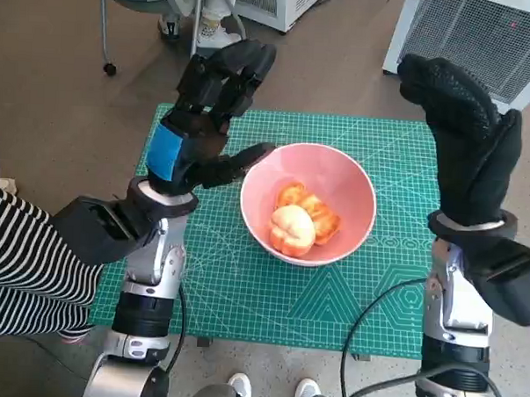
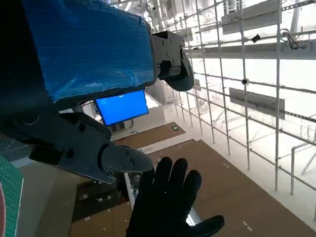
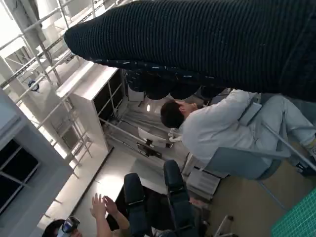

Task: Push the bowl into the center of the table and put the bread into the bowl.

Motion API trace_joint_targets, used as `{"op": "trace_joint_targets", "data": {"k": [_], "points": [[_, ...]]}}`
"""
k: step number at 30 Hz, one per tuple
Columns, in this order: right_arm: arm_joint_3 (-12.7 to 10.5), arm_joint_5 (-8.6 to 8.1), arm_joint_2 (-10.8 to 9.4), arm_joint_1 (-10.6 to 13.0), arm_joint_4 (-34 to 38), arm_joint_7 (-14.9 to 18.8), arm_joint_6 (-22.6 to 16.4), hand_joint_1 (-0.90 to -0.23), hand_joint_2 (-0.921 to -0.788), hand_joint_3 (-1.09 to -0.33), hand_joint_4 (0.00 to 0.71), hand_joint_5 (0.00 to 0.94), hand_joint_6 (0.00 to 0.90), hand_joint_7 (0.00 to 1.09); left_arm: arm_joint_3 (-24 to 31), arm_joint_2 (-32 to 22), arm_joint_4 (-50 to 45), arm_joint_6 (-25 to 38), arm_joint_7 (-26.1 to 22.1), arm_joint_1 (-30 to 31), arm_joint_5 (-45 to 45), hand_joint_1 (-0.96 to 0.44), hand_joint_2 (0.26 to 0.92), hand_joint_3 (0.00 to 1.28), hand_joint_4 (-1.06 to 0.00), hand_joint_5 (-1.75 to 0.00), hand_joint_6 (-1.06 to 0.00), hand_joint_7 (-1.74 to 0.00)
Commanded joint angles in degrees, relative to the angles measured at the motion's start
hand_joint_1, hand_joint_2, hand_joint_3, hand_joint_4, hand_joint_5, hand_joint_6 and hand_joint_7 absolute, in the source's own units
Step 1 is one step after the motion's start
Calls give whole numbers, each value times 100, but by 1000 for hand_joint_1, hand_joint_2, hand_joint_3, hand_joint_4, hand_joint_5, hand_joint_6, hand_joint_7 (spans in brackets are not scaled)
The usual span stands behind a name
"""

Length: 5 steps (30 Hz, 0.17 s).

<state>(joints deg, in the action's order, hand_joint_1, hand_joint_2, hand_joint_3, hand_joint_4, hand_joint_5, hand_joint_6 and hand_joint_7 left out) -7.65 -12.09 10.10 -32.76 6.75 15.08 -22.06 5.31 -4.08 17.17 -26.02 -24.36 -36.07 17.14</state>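
Observation:
A pink bowl (image 1: 360, 187) stands near the middle of the green cutting mat (image 1: 269, 295). Orange-and-pale bread (image 1: 301, 220) lies inside it. My left hand (image 1: 209, 117) is raised left of the bowl, fingers spread and holding nothing, its thumb pointing toward the bowl's rim. My right hand (image 1: 468, 141) is lifted high to the right of the bowl, fingers apart and empty. In the left wrist view the blue-taped left hand (image 2: 89, 49) faces a ceiling, with the gloved right hand (image 2: 168, 202) beyond it. The right hand's glove (image 3: 197, 39) crosses the right wrist view.
A person in a striped sleeve (image 1: 25, 258) is at the left edge, and shoes (image 1: 265, 392) show at the front of the table. A chair (image 1: 159, 0) and a white cabinet (image 1: 483, 41) stand beyond the table. A seated person (image 3: 222, 128) appears in the right wrist view.

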Motion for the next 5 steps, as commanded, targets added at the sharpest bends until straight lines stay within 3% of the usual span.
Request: {"op": "trace_joint_targets", "data": {"k": [1, 5], "points": [[6, -25, -42, 153, 1, -16, 71, -698, -921, -712, 221, 6, 161, 387, -17, -28, -103, 25, -22, 47, -12, -103, 860, 278, -245, -71, 1, -747], [10, -24, -54, 172, -18, -24, 83, -698, -921, -709, 223, 6, 160, 385, -11, -38, -88, 17, -32, 52, -10, -104, 857, 283, -242, -73, 1, -746]]}}
